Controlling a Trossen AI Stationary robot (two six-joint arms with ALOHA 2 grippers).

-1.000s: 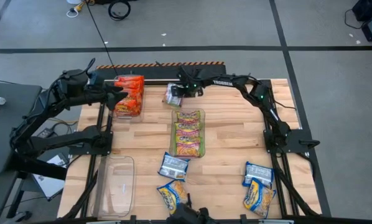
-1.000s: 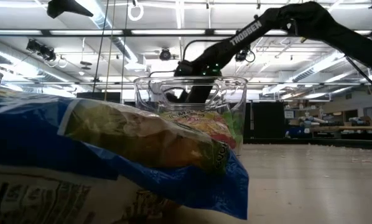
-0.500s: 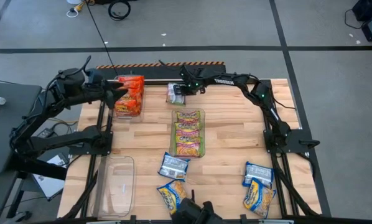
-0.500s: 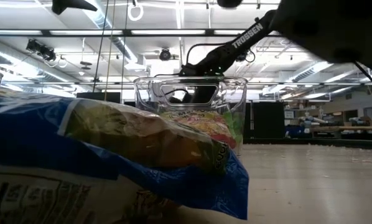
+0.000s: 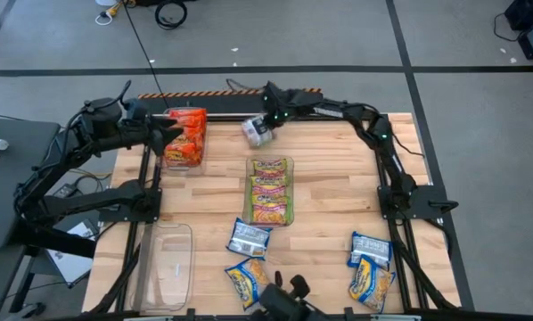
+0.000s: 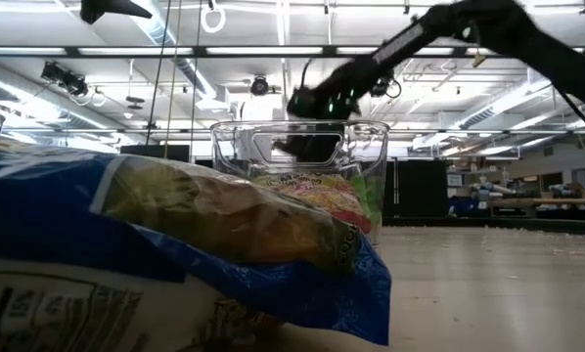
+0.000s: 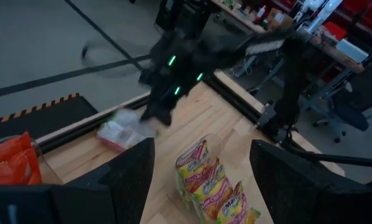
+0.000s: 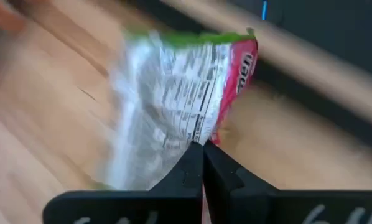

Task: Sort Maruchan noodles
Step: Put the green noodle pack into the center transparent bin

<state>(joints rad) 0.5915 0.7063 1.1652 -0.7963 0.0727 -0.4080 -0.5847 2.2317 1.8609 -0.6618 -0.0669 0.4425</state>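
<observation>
Looking down: right end effector pinched shut on a crinkly pink-green plastic noodle packet at the wooden table's far edge; left end effector, fingers spread, empty, over the clear bin of orange-red packets. Right wrist: packet hanging between closed fingers.

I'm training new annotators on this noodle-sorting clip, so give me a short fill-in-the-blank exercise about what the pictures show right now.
1. The right gripper is ____ on a pink-and-green noodle packet.
2. The bin at the table's middle holds packets of the yellow-pink-green kind, while the bin by the left gripper holds ____ ones.
3. The clear bin at the table's near left corner holds ____ packets.

Missing words: shut; orange-red; no
</observation>
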